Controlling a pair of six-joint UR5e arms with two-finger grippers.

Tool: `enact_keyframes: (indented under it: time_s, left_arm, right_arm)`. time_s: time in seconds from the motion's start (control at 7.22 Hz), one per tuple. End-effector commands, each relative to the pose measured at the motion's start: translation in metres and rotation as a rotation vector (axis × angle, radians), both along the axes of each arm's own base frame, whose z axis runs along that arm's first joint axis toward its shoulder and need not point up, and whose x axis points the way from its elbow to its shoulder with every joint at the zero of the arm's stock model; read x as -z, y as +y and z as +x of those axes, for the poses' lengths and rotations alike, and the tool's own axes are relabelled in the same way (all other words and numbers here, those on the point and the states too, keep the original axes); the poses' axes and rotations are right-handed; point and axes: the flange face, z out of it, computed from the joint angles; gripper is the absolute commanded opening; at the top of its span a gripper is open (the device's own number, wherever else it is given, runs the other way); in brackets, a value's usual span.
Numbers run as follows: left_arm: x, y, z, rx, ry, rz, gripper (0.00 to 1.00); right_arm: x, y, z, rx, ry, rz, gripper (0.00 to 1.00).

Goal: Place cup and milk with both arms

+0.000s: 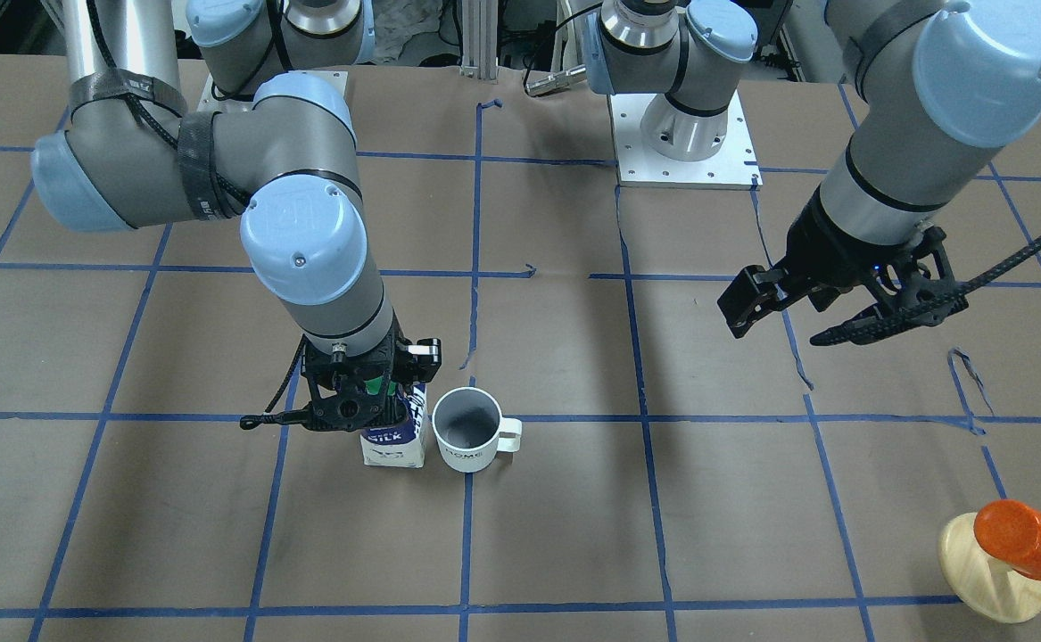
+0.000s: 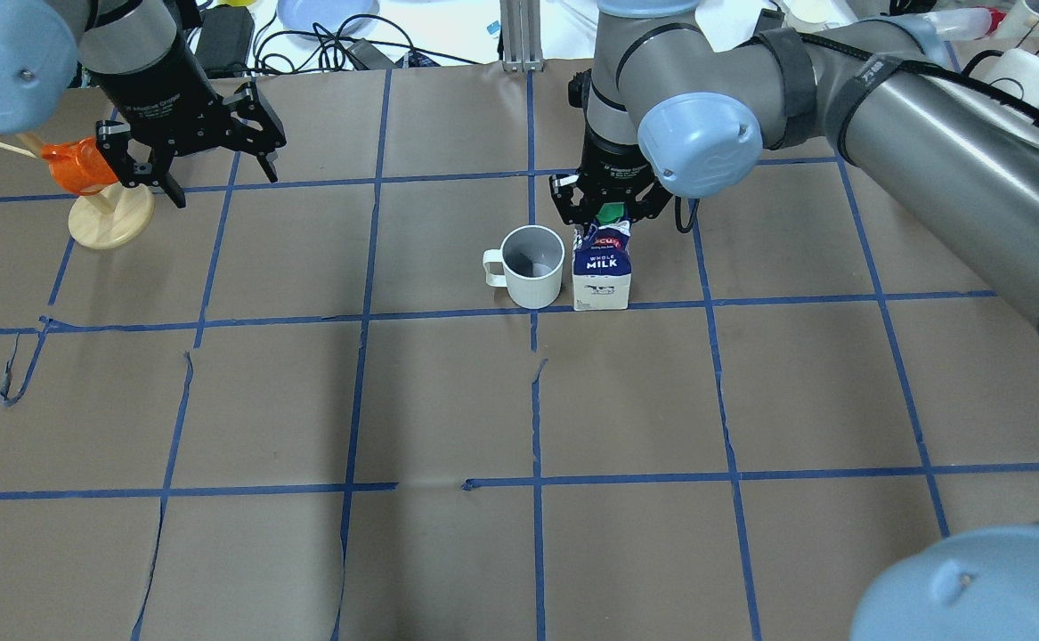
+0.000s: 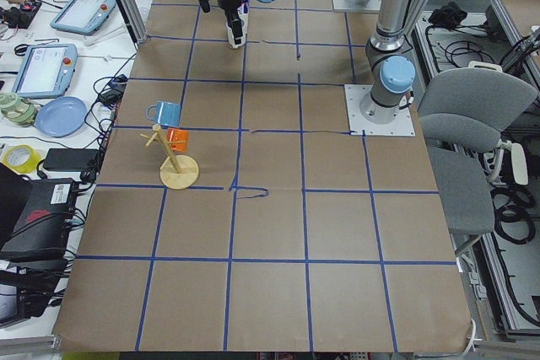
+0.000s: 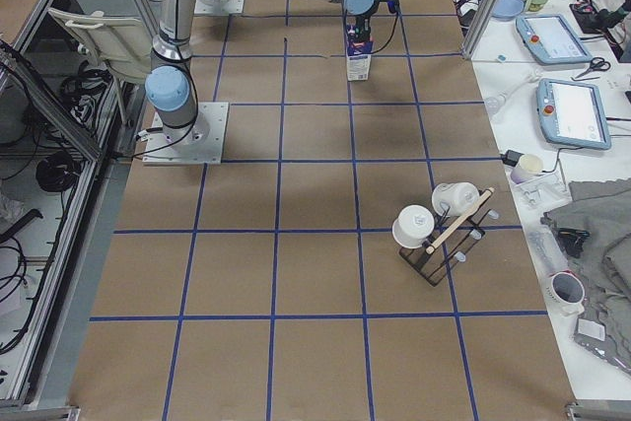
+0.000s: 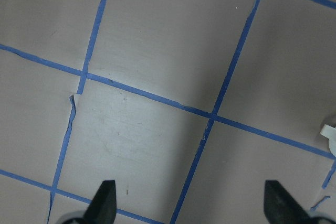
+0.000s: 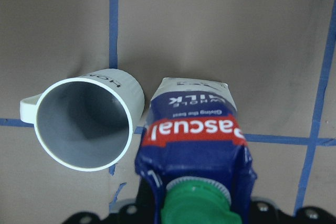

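The white cup (image 1: pixel 466 432) stands upright on the brown table, its handle pointing toward my left side; it also shows in the overhead view (image 2: pixel 532 267) and the right wrist view (image 6: pixel 84 124). The milk carton (image 1: pixel 392 441) stands upright right beside it, nearly touching, and also shows in the overhead view (image 2: pixel 602 276) and the right wrist view (image 6: pixel 191 129). My right gripper (image 2: pixel 610 206) hangs over the carton's green cap; its jaws look spread to either side of the carton top, open. My left gripper (image 2: pixel 221 185) is open and empty, well away from both, above bare table (image 5: pixel 190 203).
A wooden mug stand (image 2: pixel 109 223) with an orange mug (image 2: pixel 83 169) is close to my left gripper; it also shows in the front view (image 1: pixel 1024 535). A blue mug (image 3: pixel 164 112) hangs on the same stand. A dark rack of white mugs (image 4: pixel 439 219) sits toward my right end.
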Motion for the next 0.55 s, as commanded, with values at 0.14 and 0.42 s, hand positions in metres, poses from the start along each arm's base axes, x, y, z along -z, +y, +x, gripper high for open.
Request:
enact_keyframes:
  time_s: [0.14, 0.42]
  left_arm:
    - [-0.005, 0.0, -0.001, 0.013, 0.0, -0.01, 1.0]
    - [-0.01, 0.004, -0.001, 0.1, 0.002, -0.013, 1.0]
  right_arm:
    - [-0.11, 0.01, -0.014, 0.003, -0.024, -0.145, 1.0]
    - [-0.173, 0.05, -0.05, 0.044, -0.021, -0.148, 1.0]
